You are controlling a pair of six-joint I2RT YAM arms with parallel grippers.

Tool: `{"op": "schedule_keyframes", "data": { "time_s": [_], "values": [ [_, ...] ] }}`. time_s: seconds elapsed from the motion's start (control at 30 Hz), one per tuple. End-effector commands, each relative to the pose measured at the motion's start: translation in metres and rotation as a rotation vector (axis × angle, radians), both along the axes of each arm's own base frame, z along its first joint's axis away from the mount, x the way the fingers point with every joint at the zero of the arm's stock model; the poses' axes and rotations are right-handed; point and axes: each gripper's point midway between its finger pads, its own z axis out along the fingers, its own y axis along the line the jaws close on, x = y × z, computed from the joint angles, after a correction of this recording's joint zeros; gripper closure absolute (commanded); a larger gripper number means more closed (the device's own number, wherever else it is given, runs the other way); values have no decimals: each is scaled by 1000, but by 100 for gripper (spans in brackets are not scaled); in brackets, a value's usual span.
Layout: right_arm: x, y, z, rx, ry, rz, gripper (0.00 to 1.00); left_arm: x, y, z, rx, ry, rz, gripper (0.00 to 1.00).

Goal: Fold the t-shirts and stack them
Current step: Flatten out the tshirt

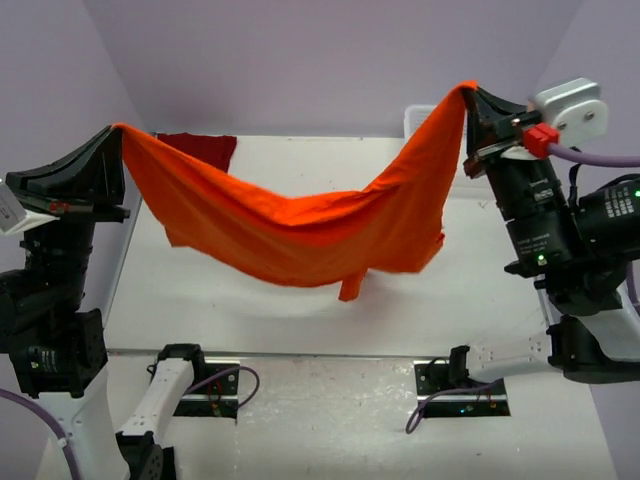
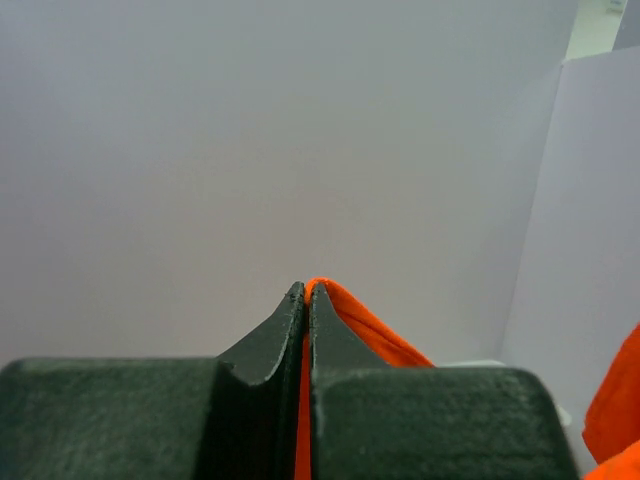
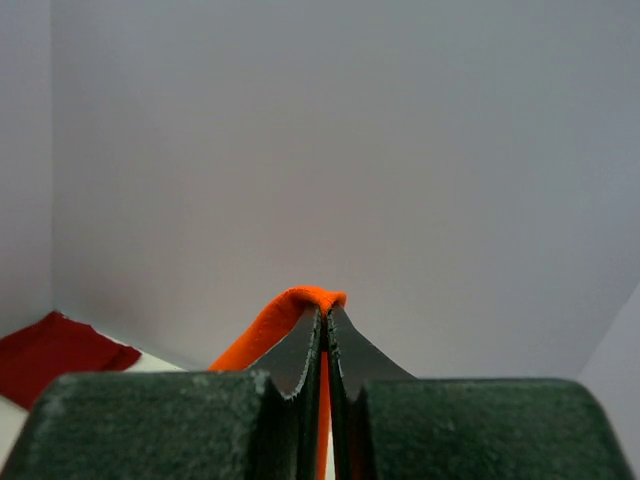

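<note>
The orange t-shirt (image 1: 300,225) hangs stretched in the air between my two grippers, sagging in the middle above the white table (image 1: 300,310). My left gripper (image 1: 117,132) is shut on its left corner, high at the left. My right gripper (image 1: 468,92) is shut on its right corner, high at the right. In the left wrist view orange cloth (image 2: 365,325) is pinched between the shut jaws of the gripper (image 2: 306,290). In the right wrist view orange cloth (image 3: 270,325) is pinched in the gripper (image 3: 326,312). The crimson t-shirt (image 1: 203,148) lies at the table's back left, also seen in the right wrist view (image 3: 50,355).
Pale walls enclose the table at the back and sides. Part of a white object (image 1: 418,117) shows at the back right behind the orange shirt. The arm bases (image 1: 195,385) sit at the near edge.
</note>
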Motion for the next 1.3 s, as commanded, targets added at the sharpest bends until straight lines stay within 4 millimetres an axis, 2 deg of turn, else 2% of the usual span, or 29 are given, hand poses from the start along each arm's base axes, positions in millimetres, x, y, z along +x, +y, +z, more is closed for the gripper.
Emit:
{"op": "schedule_keyframes", "data": {
  "time_s": [0.0,0.03,0.1,0.17,0.2,0.23,0.27,0.3,0.33,0.37,0.4,0.43,0.47,0.5,0.53,0.63,0.7,0.8,0.83,0.9,0.93,0.97,1.03,1.07,1.1,1.17,1.2,1.23,1.27],
  "values": [
    [3,13,-8,-78,14,-82,100,7,-7,-16,-8,93,-46,100],
    [2,18,-7,-76,7,-59,100,8,-7,-17,-11,93,-50,100],
    [5,27,-10,-79,-16,-32,100,30,-4,-31,-29,146,-37,100],
    [27,39,-20,-84,-14,-5,100,67,2,-55,-53,215,-13,100],
    [41,46,-35,-71,43,14,100,83,4,-68,-67,250,-2,100],
    [57,51,-46,-82,74,13,100,108,7,-96,-78,320,11,100],
    [83,45,-56,-101,87,-18,100,136,11,-118,-90,388,33,100],
    [108,55,-77,-131,131,-34,100,152,18,-135,-110,432,69,100],
    [136,47,-101,-133,189,-79,100,175,21,-177,-115,518,87,100],
    [152,54,-117,-152,219,-57,100,198,31,-198,-135,540,137,100],
    [177,66,-147,-156,288,-47,100,212,36,-224,-151,600,169,100],
    [203,55,-174,-167,345,-76,100,225,40,-265,-159,682,195,100],
    [219,61,-194,-187,382,-51,100,244,49,-290,-175,711,245,100],
    [236,60,-212,-173,418,-53,100,251,53,-307,-190,736,266,100],
    [267,56,-251,-198,491,-81,100,260,53,-347,-186,803,272,100],
    [307,55,-302,-246,574,-126,100,276,51,-371,-182,811,261,100],
    [314,56,-307,-236,584,-122,100,283,47,-364,-167,783,235,100],
    [311,57,-289,-217,565,-103,100,292,43,-342,-136,762,211,100],
    [308,56,-268,-198,534,-99,100,294,44,-317,-127,715,212,100],
    [296,49,-245,-189,515,-105,100,292,41,-294,-114,682,198,100],
    [289,47,-225,-171,483,-101,100,286,39,-263,-112,626,186,100],
    [272,39,-198,-149,437,-93,100,281,34,-251,-103,611,159,100],
    [247,36,-171,-132,387,-77,100,260,26,-205,-92,511,111,100],
    [223,26,-142,-100,332,-72,100,250,20,-194,-78,493,78,100],
    [209,23,-133,-103,320,-66,100,241,18,-182,-74,472,65,100],
    [180,21,-108,-87,271,-64,100,209,13,-145,-59,404,42,100],
    [156,13,-89,-89,228,-57,100,197,10,-128,-51,369,29,100],
    [136,19,-77,-84,201,-21,100,175,9,-110,-40,319,23,100],
    [117,8,-66,-75,181,-29,100,160,6,-102,-33,314,11,100]
  ]
}}
